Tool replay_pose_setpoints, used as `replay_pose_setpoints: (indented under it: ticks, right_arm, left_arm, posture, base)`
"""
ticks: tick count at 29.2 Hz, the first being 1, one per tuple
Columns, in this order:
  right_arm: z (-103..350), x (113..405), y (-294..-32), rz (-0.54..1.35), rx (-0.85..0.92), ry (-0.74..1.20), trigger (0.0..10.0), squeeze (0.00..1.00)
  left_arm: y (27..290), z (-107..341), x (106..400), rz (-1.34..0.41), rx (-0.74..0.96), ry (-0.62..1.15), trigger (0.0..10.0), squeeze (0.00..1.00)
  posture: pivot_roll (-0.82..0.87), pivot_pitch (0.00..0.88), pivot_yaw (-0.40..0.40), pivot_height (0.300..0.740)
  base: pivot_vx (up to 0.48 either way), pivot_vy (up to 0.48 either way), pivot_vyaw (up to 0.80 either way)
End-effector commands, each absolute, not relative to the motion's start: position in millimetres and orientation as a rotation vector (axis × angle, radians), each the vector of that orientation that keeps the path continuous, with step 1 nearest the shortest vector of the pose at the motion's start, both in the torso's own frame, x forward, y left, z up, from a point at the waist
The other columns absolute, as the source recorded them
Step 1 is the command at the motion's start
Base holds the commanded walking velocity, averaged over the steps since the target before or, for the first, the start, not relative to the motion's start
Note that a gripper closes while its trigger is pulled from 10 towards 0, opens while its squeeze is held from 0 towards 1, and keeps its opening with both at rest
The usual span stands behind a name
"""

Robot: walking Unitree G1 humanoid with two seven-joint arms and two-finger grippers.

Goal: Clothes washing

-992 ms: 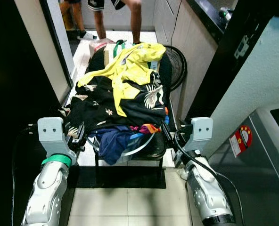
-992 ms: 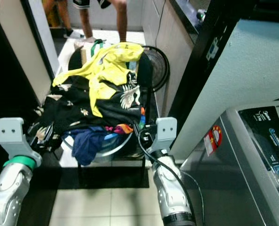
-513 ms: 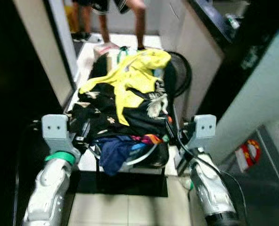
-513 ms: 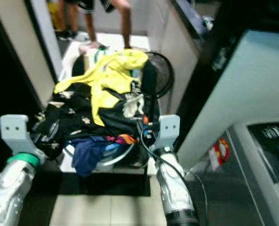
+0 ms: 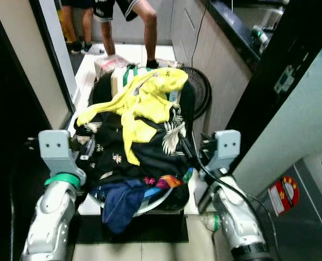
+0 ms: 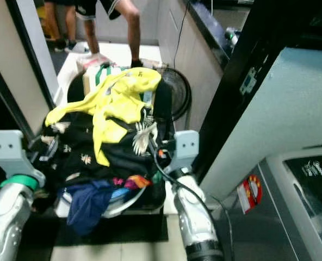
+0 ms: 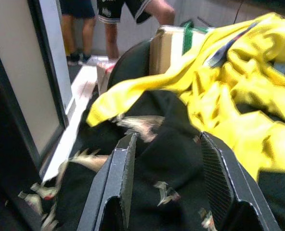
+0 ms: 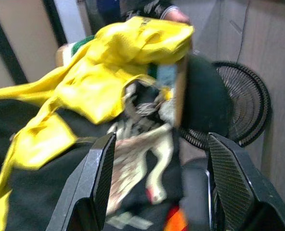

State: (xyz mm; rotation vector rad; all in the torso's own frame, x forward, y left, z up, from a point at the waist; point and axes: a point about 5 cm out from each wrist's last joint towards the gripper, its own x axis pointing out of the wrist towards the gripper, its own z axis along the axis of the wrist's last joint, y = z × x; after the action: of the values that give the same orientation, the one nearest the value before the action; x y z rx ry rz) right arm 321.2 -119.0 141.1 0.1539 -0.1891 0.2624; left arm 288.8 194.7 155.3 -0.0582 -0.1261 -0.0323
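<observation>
Both arms reach forward at waist height, one on each side of a heap of clothes (image 5: pixel 139 147) piled on a chair (image 5: pixel 188 98). The left gripper (image 7: pixel 166 187) has its fingers spread wide, pushed against the black printed shirt (image 7: pixel 171 163) at the heap's left edge, with cloth between the fingers but not pinched. The right gripper (image 8: pixel 157 192) is also spread wide at the heap's right flank, its fingers to either side of the shirt's pale leaf pattern, clamping nothing.

Just past both grippers a yellow shirt (image 5: pixel 144 100) lies draped over the top of the pile. Nearer the robot than the grippers, a navy garment (image 5: pixel 120 201) hangs off the front edge beside a bright multicoloured piece (image 5: pixel 169 180). Beyond the right gripper a black fan (image 5: pixel 200 89) stands against the cabinet wall. Further off, a person's legs (image 5: pixel 144 22) stand on the white floor. To the right of the right arm sits the washer (image 6: pixel 297 206), with a red sticker (image 6: pixel 248 193) on its side.

Compared with a second ago, the whole view has shifted and the pile sits lower in it; the grippers flank the heap as before.
</observation>
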Motion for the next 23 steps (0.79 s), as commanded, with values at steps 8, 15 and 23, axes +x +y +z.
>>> replay_pose_setpoints:
  ticks: [8, 15, 23]
  right_arm:
    - [152.3, 326.1, -119.0, 0.268, 0.18, -0.211, 10.0, 0.0]
    - [164.7, 326.9, -114.0, 0.303, 0.191, -0.256, 10.0, 0.0]
    - [187.2, 330.4, -108.5, 0.334, 0.242, -0.317, 10.0, 0.0]
  left_arm:
    - [193.8, 152.2, 287.7, -0.038, -0.053, -0.11, 10.0, 0.0]
    - [194.0, 152.8, 287.9, -0.038, -0.052, -0.113, 10.0, 0.0]
    - [193.9, 154.8, 289.3, -0.039, -0.063, -0.122, 10.0, 0.0]
  posture:
    - [0.13, 0.033, 0.011, 0.74]
    - [0.13, 0.033, 0.01, 0.74]
    - [0.13, 0.028, 0.01, 0.74]
  base:
    - [0.358, 0.0, 0.0]
    - [0.349, 0.0, 0.34]
    - [0.323, 0.0, 0.0]
